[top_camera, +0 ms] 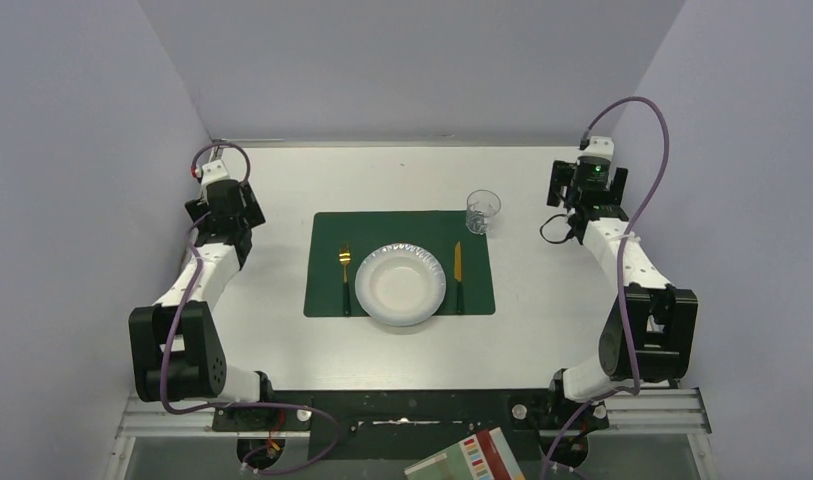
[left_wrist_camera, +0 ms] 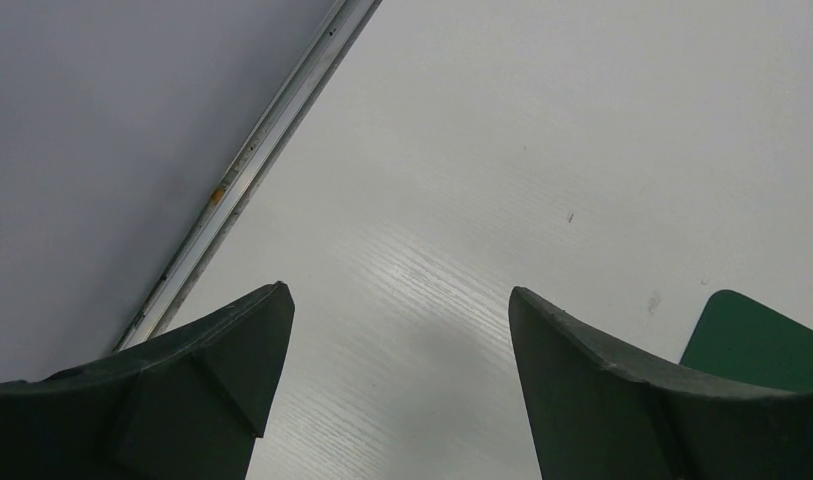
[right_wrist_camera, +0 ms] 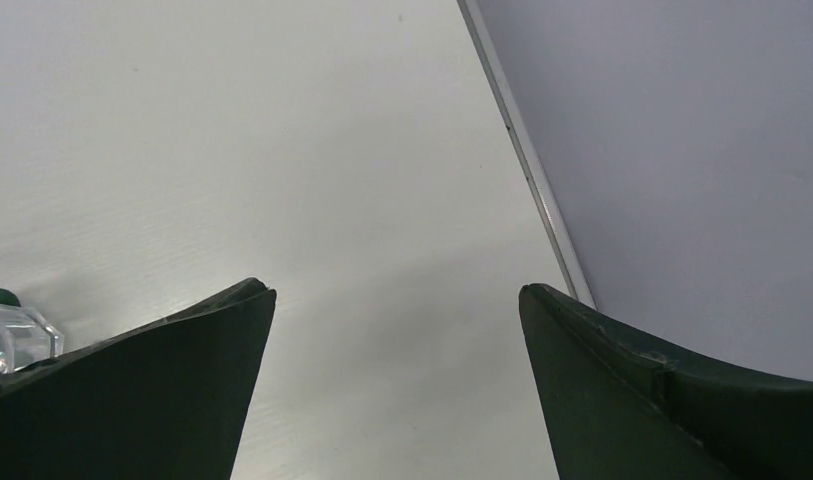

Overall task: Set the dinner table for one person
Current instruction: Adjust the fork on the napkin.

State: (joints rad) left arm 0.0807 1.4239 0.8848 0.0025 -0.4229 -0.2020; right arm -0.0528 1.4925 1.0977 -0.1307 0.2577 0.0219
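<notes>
The left gripper (left_wrist_camera: pixel 397 300) hangs with its jaws spread wide and nothing between them, over the bare far-left part of the dinner table (top_camera: pixel 282 180), near its metal rim (left_wrist_camera: pixel 247 160). The right gripper (right_wrist_camera: pixel 397 295) is spread even wider and empty over the far-right side. Mid-table lies a dark green placemat (top_camera: pixel 327 240) bearing a white plate (top_camera: pixel 400 284), a gold fork (top_camera: pixel 345 262) on its left, a gold knife (top_camera: pixel 458 262) on its right, and a clear glass (top_camera: pixel 483 211) at the mat's far right corner

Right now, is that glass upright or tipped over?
Upright: the glass stands on its base, rim up, at the placemat's far right corner.
</notes>
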